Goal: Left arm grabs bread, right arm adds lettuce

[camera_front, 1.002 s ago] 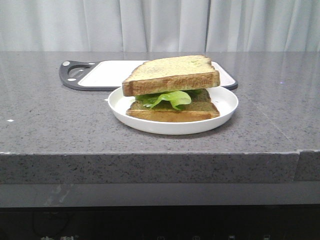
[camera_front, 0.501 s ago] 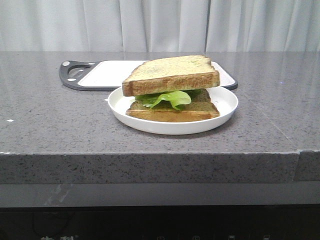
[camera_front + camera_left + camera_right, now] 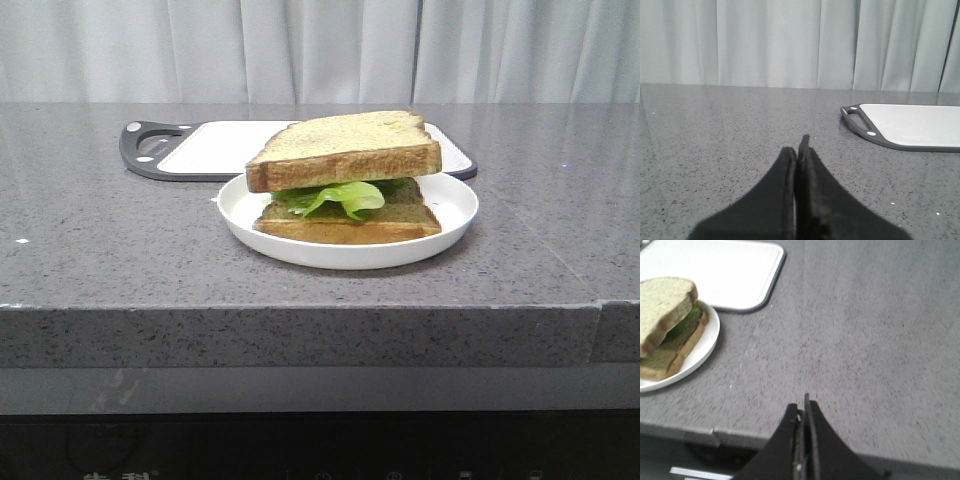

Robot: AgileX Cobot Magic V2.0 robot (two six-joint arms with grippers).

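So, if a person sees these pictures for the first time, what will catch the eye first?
First the sandwich in the middle of the grey counter: a thick bread slice on top, bright green lettuce poking out under it, a thinner slice below, all on a white plate. Behind it lies a white cutting board with a dark rim. Both arms are away from the food, the left gripper and right gripper with fingers closed and empty.

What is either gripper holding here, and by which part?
Nothing. The left gripper and right gripper are both shut on nothing, away from the sandwich on its plate.
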